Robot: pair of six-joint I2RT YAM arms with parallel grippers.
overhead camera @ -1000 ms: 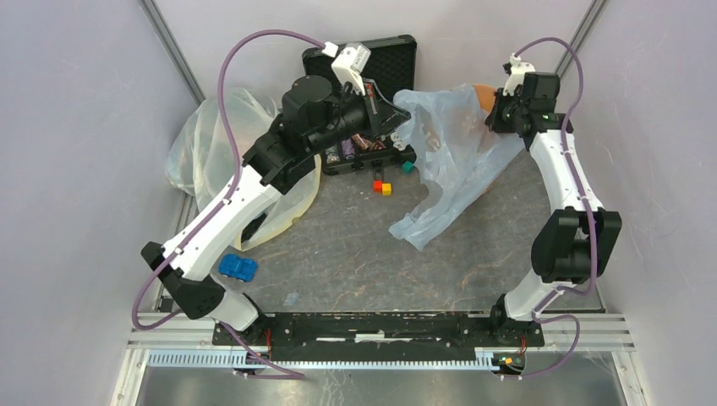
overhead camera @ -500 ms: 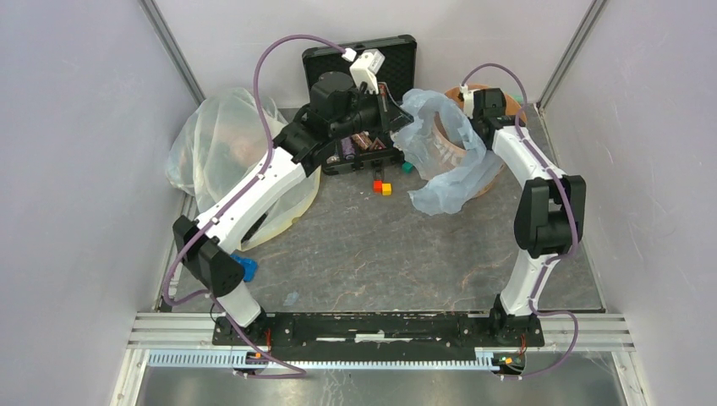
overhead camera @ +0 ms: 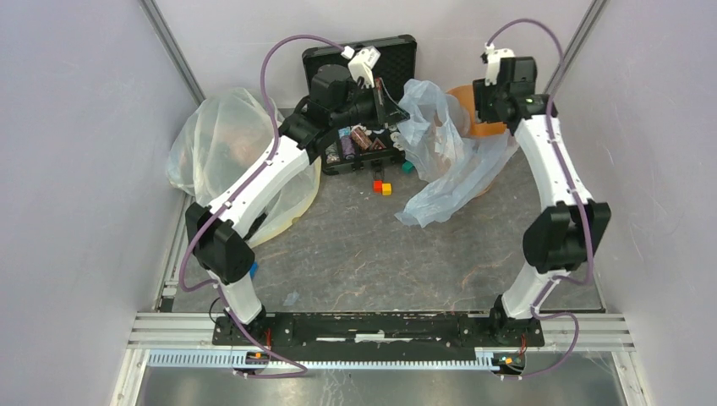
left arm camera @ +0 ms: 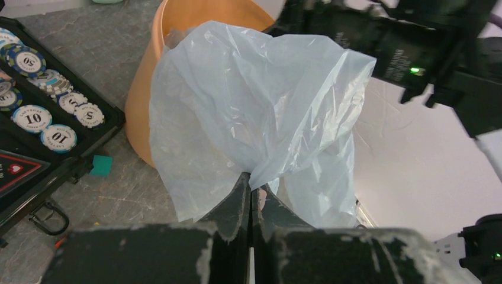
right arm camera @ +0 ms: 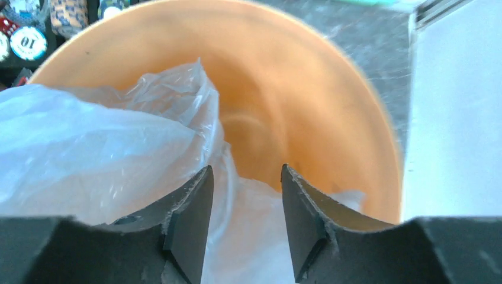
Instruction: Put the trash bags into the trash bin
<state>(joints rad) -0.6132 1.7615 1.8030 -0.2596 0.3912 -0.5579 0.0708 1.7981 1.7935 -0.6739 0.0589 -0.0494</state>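
The pale blue trash bag (overhead camera: 440,156) hangs bunched over the left rim of the orange trash bin (overhead camera: 467,96) and trails onto the table in front of it. My left gripper (overhead camera: 396,114) is shut on a gathered edge of the trash bag (left arm camera: 254,106), its fingertips (left arm camera: 251,180) pressed together beside the trash bin (left arm camera: 142,100). My right gripper (overhead camera: 489,106) hovers over the bin's mouth. In the right wrist view the right gripper (right arm camera: 245,171) is open above the trash bin (right arm camera: 296,106), with loose film of the trash bag (right arm camera: 89,154) below and left of the fingers, not pinched.
An open black case (overhead camera: 363,144) of poker chips (left arm camera: 35,112) stands left of the bin. A large yellowish bag (overhead camera: 228,152) lies at the far left. Red and yellow cubes (overhead camera: 382,188) and a teal cube (overhead camera: 407,167) sit near the case. Walls stand close behind.
My right gripper has opened, let go of the bag and risen above the bin. The bag now droops over the bin's left side. The left gripper keeps its hold.
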